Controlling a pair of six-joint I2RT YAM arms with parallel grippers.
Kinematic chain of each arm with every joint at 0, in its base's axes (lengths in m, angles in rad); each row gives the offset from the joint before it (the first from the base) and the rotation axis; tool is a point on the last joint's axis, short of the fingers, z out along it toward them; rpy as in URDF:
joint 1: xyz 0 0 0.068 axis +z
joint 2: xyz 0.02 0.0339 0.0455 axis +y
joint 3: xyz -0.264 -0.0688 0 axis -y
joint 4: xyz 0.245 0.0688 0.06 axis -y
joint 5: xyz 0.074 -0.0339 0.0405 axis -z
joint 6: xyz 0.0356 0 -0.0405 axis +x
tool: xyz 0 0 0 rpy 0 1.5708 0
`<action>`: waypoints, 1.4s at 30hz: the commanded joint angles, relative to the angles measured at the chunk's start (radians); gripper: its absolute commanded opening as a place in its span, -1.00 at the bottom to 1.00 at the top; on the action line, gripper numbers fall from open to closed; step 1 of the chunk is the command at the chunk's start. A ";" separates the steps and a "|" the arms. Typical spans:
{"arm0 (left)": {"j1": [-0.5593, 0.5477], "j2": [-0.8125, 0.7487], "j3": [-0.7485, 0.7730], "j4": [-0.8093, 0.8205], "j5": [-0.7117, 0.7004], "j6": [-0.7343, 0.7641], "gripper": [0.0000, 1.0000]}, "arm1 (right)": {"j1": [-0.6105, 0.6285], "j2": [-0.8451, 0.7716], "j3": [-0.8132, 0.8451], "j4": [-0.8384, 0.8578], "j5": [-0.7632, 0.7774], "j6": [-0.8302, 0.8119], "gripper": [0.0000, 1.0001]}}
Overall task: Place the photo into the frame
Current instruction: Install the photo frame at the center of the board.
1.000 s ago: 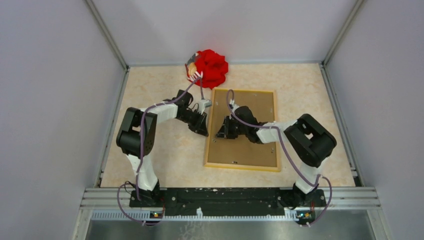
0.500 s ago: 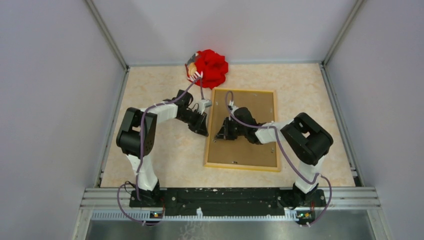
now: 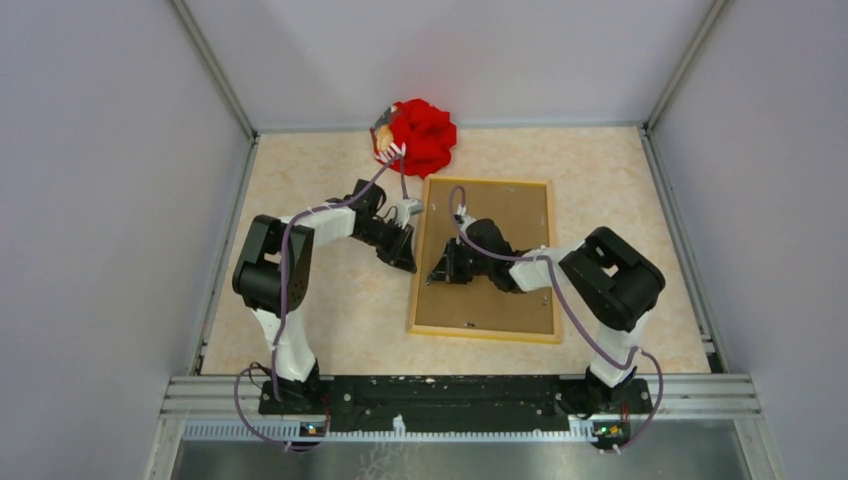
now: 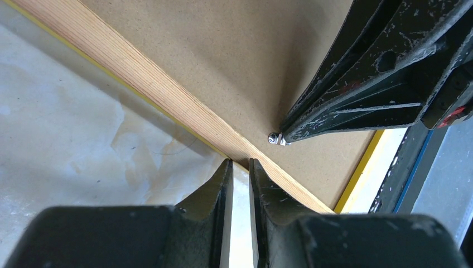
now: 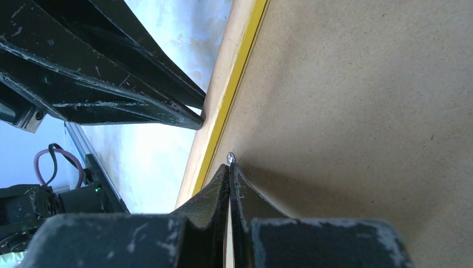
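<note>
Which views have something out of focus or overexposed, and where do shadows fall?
Top external: evenly lit, sharp, only soft shadows on the table. Left wrist: the left gripper near the lens is blurred; the frame is sharp. Right wrist: the table is washed out; the right gripper shades the backing board.

No text, label, brand, number or sign legible in any view. Frame [image 3: 485,334] wood reverse, brown backing board [image 3: 510,210] inside frame, red object [image 3: 422,135] just beyond frame's far edge: no readable marking on any.
</note>
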 commanded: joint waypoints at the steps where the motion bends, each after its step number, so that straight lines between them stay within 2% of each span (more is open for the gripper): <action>1: -0.002 -0.015 0.000 -0.011 -0.077 0.042 -0.58 | 0.029 -0.007 -0.017 0.013 0.000 0.007 -1.00; 12: -0.002 -0.013 -0.003 -0.012 -0.078 0.044 -0.58 | 0.034 -0.044 -0.041 0.007 0.022 0.015 -1.00; 42: -0.002 -0.018 -0.002 -0.018 -0.072 0.047 -0.62 | 0.039 0.049 0.005 0.116 0.053 0.091 -1.00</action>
